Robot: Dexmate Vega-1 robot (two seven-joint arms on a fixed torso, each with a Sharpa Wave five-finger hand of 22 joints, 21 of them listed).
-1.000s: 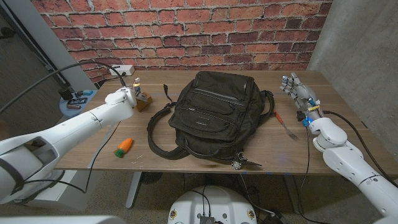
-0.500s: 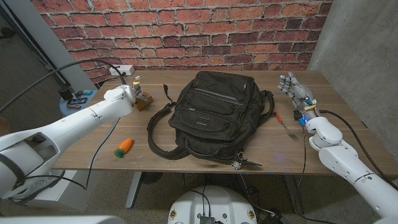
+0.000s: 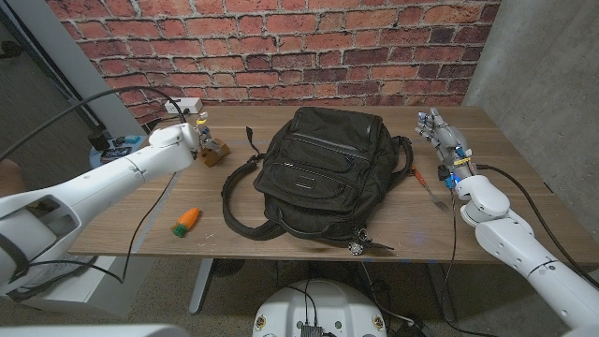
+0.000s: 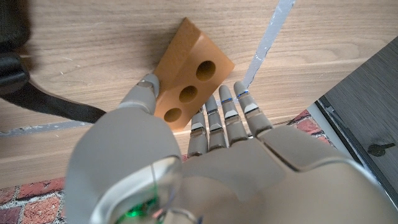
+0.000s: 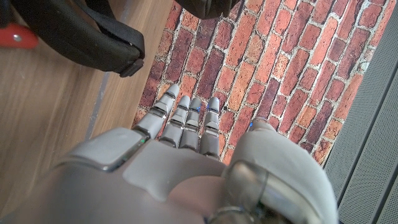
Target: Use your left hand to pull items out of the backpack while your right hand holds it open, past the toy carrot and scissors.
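The black backpack [image 3: 318, 173] lies zipped in the middle of the table, its straps [image 3: 239, 211] looping toward the front. An orange toy carrot [image 3: 186, 220] lies front left of it. Red-handled scissors [image 3: 427, 183] lie to its right. My left hand [image 3: 190, 139] is open at the back left, beside a wooden block with three holes [image 4: 189, 78]; its thumb [image 4: 146, 88] lies at the block's edge and it holds nothing. My right hand [image 3: 442, 131] is open above the table's right side, fingers [image 5: 186, 118] straight, apart from the backpack strap [image 5: 81, 31].
A white box [image 3: 183, 105] with cables sits at the back left corner. A thin cable [image 3: 154, 206] crosses the table's left part. A metal key ring [image 3: 360, 247] lies at the backpack's front edge.
My left hand has drifted slightly back and left beside the wooden block. My right hand has shifted a little toward the backpack. The backpack, carrot and scissors have not moved.
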